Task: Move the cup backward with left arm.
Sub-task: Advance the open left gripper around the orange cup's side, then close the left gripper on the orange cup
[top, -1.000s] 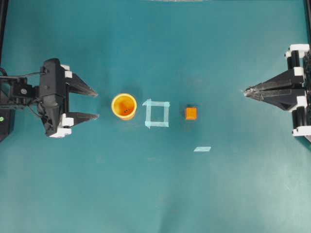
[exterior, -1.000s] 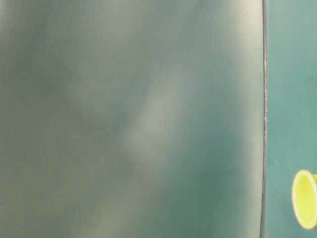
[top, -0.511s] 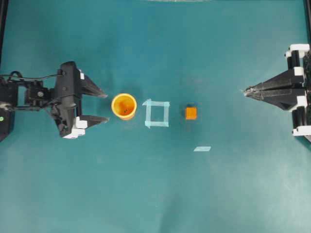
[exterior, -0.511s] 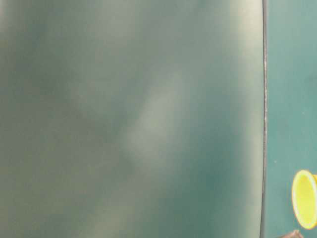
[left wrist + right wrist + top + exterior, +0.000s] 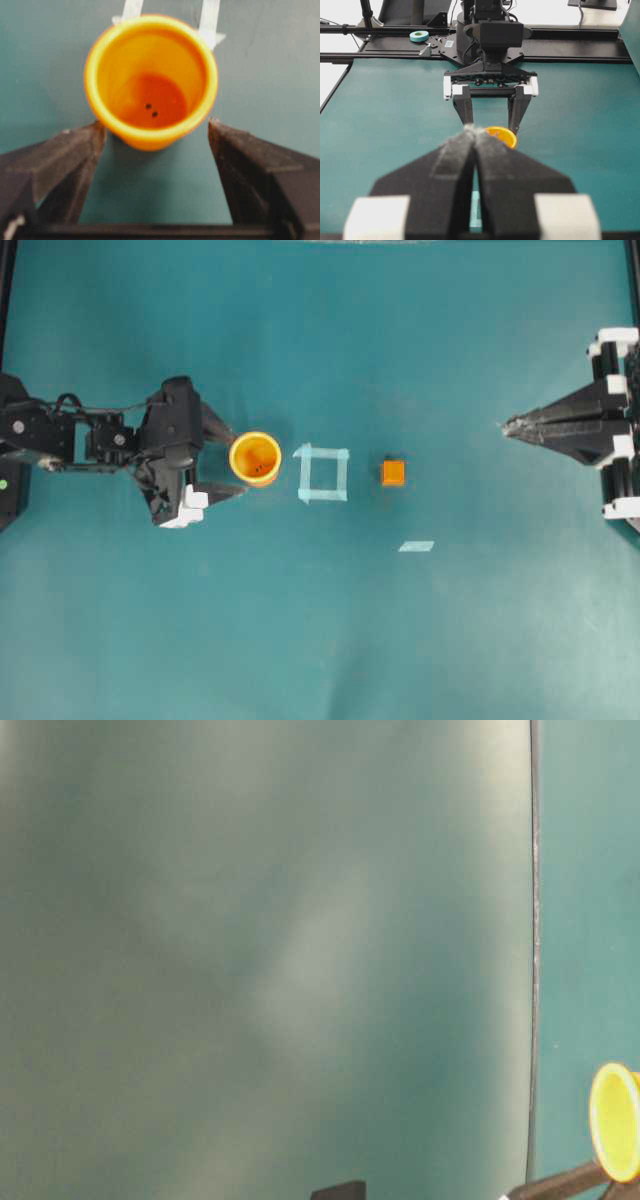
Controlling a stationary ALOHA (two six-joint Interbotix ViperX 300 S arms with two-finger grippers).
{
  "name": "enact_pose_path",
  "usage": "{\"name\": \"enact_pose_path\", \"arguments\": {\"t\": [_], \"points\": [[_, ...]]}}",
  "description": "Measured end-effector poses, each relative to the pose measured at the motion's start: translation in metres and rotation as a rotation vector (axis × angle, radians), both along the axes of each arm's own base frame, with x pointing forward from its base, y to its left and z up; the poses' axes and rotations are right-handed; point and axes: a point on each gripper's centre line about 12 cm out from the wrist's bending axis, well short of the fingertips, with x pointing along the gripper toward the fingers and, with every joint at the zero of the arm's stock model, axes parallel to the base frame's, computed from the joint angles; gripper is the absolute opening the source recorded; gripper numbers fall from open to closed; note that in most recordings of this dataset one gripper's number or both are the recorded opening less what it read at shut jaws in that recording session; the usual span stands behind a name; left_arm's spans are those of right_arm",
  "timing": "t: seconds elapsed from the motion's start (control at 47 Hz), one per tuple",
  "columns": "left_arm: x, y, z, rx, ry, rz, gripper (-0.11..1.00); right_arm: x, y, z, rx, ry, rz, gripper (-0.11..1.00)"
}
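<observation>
The yellow-orange cup [image 5: 255,458] stands upright on the teal table, left of centre. My left gripper [image 5: 238,464] is open, with its two pointed fingertips reaching the cup's left side, one on each flank. In the left wrist view the cup [image 5: 151,80] fills the top, and my left gripper [image 5: 156,125] has its tips level with the cup's near wall. The left tip is very close to the wall. At table level the cup's mouth [image 5: 615,1120] and parts of my left gripper show. My right gripper [image 5: 505,427] rests shut at the far right.
Just right of the cup lies a pale tape square [image 5: 323,453]. Beyond it sits a small orange cube [image 5: 393,473], and a short tape strip [image 5: 416,547] lies nearer the front. The table-level view is mostly a blurred grey-green surface.
My left arm has travelled right toward the cup, and its fingertips now flank the cup's left side. Its jaws have spread a little wider. The cup, cube and right arm have not moved.
</observation>
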Motion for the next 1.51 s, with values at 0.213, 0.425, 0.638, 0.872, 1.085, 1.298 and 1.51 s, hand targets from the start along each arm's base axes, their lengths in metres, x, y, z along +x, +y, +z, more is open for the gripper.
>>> {"name": "enact_pose_path", "arguments": {"t": [0.213, 0.425, 0.638, 0.872, 1.085, 1.298, 1.51], "points": [[0.006, 0.000, -0.003, 0.001, -0.023, 0.000, 0.81, 0.000, 0.000, 0.000, 0.000, 0.008, 0.000, 0.00], [0.008, 0.000, -0.008, 0.003, -0.035, -0.001, 0.81, 0.000, 0.000, 0.001, 0.000, 0.011, 0.000, 0.00], [0.012, 0.000, -0.009, 0.003, -0.063, 0.000, 0.81, 0.000, 0.000, 0.001, 0.002, 0.011, 0.000, 0.00], [0.021, 0.000, -0.014, 0.003, -0.078, -0.002, 0.81, 0.001, 0.000, 0.001, -0.002, 0.009, 0.000, 0.00], [0.027, -0.001, -0.017, 0.003, -0.083, -0.005, 0.71, 0.001, 0.000, 0.000, 0.015, 0.012, 0.000, 0.00], [0.026, -0.001, -0.016, 0.004, -0.103, -0.008, 0.64, 0.001, 0.000, 0.000, 0.035, 0.014, 0.000, 0.00], [0.026, -0.003, -0.015, 0.005, -0.112, -0.012, 0.64, 0.001, 0.000, 0.000, 0.035, 0.014, 0.000, 0.00]]}}
